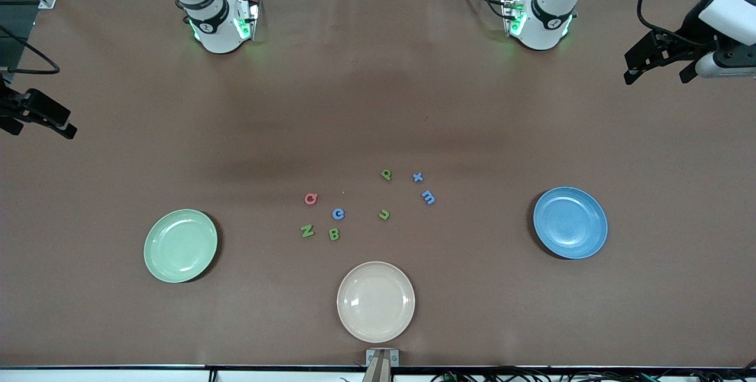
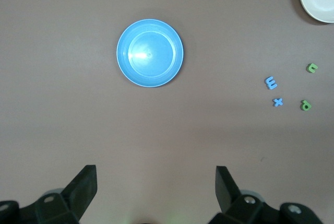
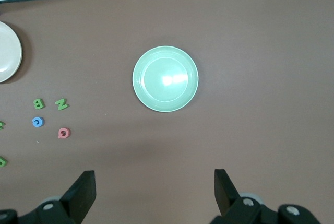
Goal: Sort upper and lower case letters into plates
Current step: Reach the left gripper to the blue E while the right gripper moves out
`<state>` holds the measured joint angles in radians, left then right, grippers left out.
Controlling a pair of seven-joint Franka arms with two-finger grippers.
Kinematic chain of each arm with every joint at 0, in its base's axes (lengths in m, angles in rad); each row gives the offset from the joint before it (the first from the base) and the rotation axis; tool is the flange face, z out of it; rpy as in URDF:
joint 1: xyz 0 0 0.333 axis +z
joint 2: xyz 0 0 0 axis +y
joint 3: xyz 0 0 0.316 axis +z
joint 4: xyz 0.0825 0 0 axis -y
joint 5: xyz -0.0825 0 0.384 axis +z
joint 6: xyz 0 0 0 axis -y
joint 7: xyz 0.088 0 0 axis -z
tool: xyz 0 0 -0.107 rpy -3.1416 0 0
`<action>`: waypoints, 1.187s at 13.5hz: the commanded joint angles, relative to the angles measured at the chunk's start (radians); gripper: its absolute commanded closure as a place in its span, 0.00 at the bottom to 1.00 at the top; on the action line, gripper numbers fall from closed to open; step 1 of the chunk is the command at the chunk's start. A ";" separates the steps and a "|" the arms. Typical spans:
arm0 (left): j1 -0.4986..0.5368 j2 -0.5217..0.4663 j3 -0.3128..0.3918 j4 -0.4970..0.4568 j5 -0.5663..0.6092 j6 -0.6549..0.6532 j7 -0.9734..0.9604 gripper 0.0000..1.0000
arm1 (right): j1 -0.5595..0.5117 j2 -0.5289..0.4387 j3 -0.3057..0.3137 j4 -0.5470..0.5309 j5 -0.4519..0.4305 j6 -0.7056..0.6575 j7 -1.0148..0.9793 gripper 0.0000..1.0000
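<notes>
1. Left pincer [image 2: 154, 192] waits wide open, holding nothing, high over the table's [image 1: 378, 104] left-arm end.
2. Right pincer [image 3: 154, 192] hangs wide open and empty over the right-arm end.
3. Letters [image 1: 338, 214] reading Q, e, N, B, p, x, m lie on the table between mint plate [image 1: 181, 245] and blue plate [image 1: 570, 222].

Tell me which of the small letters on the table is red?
Only one: the red letter, lying toward the right arm's end of the cluster, nearest the mint green plate. The other seven are blue or green.
</notes>
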<state>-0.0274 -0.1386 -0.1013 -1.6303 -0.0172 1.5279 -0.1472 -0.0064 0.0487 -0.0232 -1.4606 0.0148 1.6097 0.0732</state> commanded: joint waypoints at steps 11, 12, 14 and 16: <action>-0.045 0.243 -0.118 -0.040 0.054 0.149 -0.160 0.00 | -0.012 0.023 0.012 0.017 -0.009 0.019 0.002 0.00; -0.060 0.290 -0.135 -0.067 0.054 0.222 -0.239 0.00 | -0.012 0.023 0.012 0.017 -0.009 0.019 0.002 0.00; -0.123 0.405 -0.150 -0.069 0.054 0.321 -0.329 0.00 | -0.012 0.025 0.012 0.017 -0.009 0.019 0.002 0.00; -0.163 0.512 -0.150 -0.053 0.077 0.438 -0.432 0.00 | -0.012 0.028 0.014 0.017 -0.006 0.019 0.002 0.00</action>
<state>-0.1671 0.2996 -0.2513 -1.7129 0.0225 1.9007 -0.5086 -0.0065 0.0692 -0.0229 -1.4541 0.0148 1.6310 0.0732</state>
